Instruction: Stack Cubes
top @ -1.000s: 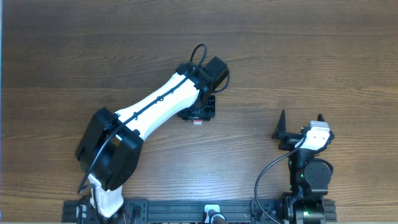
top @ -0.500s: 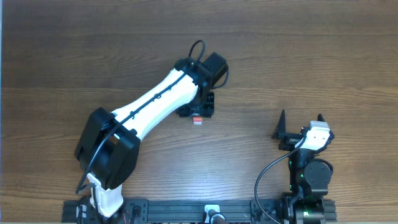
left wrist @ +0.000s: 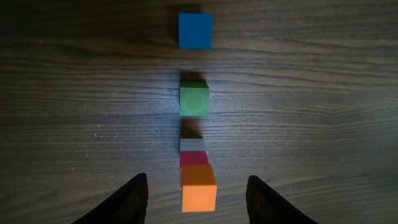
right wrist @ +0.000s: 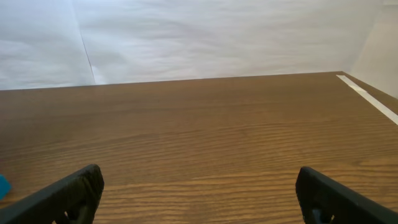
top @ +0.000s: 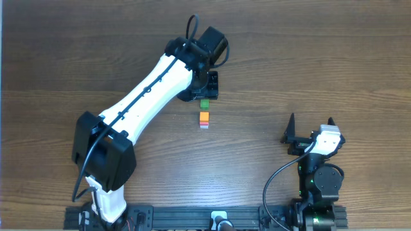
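Top view: the left arm reaches up past the middle of the table (top: 334, 51), and a green cube (top: 204, 103) lies just clear of its wrist. Below that sits an orange cube (top: 204, 117) with a pale sliver at its near edge. The left wrist view fills in more. The orange cube tops a stack, with a red cube (left wrist: 194, 158) under it and a grey cube (left wrist: 192, 144) at the base. The green cube stands apart beyond the stack, and a blue cube (left wrist: 194, 30) lies farther off again, all in one straight line. Left gripper (left wrist: 196, 178): jaws spread wide and holding nothing. Its fingers (left wrist: 134, 199) flank the orange top with bare wood showing on both sides, no contact visible. Right gripper (top: 311, 120): parked close to its own base at the table's right, well apart from the cubes, jaws spread and empty. The right wrist view looks across bare wood to a white wall (right wrist: 205, 37), with a sliver of blue at the frame edge, too little to identify.
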Controlling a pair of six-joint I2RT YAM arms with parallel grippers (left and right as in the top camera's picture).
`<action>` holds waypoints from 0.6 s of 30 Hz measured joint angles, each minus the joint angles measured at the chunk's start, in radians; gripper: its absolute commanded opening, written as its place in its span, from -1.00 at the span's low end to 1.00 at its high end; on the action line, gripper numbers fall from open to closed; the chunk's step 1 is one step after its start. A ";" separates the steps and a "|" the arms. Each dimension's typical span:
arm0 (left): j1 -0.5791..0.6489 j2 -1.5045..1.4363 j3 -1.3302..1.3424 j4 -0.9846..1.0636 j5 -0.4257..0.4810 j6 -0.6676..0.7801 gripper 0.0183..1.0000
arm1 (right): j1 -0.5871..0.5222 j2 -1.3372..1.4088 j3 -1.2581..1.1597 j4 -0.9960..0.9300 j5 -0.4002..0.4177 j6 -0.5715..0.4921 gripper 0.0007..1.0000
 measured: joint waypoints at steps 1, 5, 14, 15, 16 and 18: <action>0.002 0.002 0.000 0.002 0.002 0.005 0.20 | 0.000 0.000 0.000 0.000 0.000 0.000 0.98; 0.003 0.030 0.000 0.013 0.011 0.027 0.64 | 0.000 0.000 0.000 0.000 0.000 0.000 0.98; 0.037 -0.005 0.006 0.023 -0.055 0.045 1.00 | 0.000 0.000 0.000 0.000 0.000 0.000 0.99; 0.049 -0.032 0.006 0.017 -0.075 0.048 1.00 | 0.000 0.000 0.000 0.000 0.000 0.000 0.99; 0.058 -0.057 0.006 0.013 -0.092 0.050 1.00 | 0.000 0.000 0.000 0.000 0.000 0.000 0.98; 0.085 -0.135 0.006 0.002 -0.137 0.054 1.00 | 0.000 0.000 0.000 0.000 0.000 0.000 0.99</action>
